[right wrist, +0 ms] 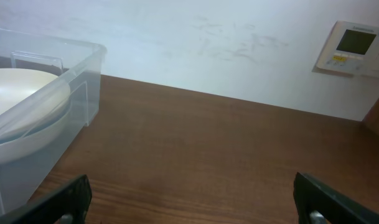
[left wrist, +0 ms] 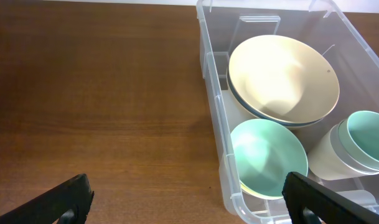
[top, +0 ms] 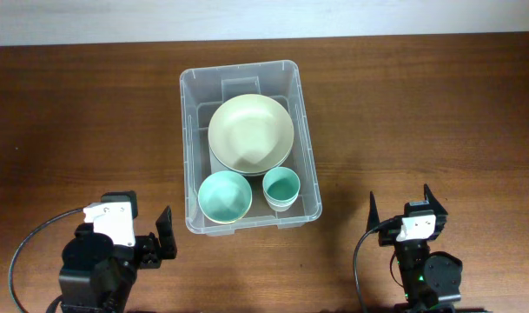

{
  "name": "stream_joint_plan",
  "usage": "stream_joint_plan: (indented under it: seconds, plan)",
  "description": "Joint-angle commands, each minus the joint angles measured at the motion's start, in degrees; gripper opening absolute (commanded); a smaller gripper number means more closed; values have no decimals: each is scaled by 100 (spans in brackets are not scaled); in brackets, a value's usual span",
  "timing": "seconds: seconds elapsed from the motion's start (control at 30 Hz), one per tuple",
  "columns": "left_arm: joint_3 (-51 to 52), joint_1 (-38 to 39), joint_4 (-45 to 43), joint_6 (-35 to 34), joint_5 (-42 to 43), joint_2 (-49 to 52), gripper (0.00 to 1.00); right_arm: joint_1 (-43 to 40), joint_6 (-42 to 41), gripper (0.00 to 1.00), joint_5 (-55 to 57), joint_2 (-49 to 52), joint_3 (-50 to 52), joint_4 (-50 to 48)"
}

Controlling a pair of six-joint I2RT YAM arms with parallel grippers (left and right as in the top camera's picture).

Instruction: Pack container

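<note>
**A:** Where does the container [top: 191, 148] lie relative to the two arms?

**B:** It stands in the middle of the brown desk [top: 90, 113], beyond both of them. The left end effector [top: 148, 217] is just beside the near-left corner and does not touch it. The right end effector [top: 401, 205] is off to the right of the near-right corner, further apart from it.

**A:** And the fingers?

**B:** On both arms they are spread wide and hold nothing. In the left wrist view, the left end effector [left wrist: 189, 202] has bare wood and the left wall of the container [left wrist: 215, 118] between its fingers. In the right wrist view, the right end effector [right wrist: 195, 199] looks over bare desk, and the container [right wrist: 83, 81] is at the left edge.

**A:** How does the container look?

**B:** It is clear plastic, rectangular, with rounded corners and a moulded rim. Its long side runs away from the arms. A big cream bowl [top: 249, 133] fills the far half. It rests on a grey-blue dish [left wrist: 289, 123], probably a second bowl, but only the edge shows. A teal bowl [top: 224, 196] sits at the near left. At the near right, a small teal cup [top: 281, 185] sits inside a pale cup [left wrist: 329, 158]. All of them are mouth up and close together.
</note>
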State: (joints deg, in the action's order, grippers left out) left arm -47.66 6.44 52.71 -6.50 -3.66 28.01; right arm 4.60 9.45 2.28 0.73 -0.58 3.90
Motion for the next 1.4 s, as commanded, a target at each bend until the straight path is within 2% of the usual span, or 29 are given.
stream_joint_plan:
  seconds: [0.0,0.27,0.37,0.47,0.57,0.67,0.77,0.8,0.97,1.37]
  plan:
    - [22,17,-15,-50,-61,-9,100,-15,17,99,72,-26,26,46]
    - [116,-37,409,229,-151,-133,100,-15,17,99,72,-26,26,46]
    - [457,-358,385,227,-103,-542,100,-15,17,99,72,-26,26,46]
    - [1215,-487,-11,227,-103,-1235,100,-15,17,99,72,-26,26,46]
    - [2190,-643,-1307,387,-129,-1923,100,-15,17,99,72,-26,26,46]
    - [3285,-662,-2983,730,-127,-2455,100,-15,17,99,72,-26,26,46]
    - [4513,-662,-5075,767,-116,-2771,100,-15,17,99,72,-26,26,46]
    - [4765,-660,-5455,752,-46,-2771,100,-15,17,99,72,-26,26,46]
    - [4708,-682,-4782,852,-57,-2771,100,-15,17,99,72,-26,26,46]
    - [4708,-682,-4822,852,-20,-2739,100,-15,17,99,72,-26,26,46]
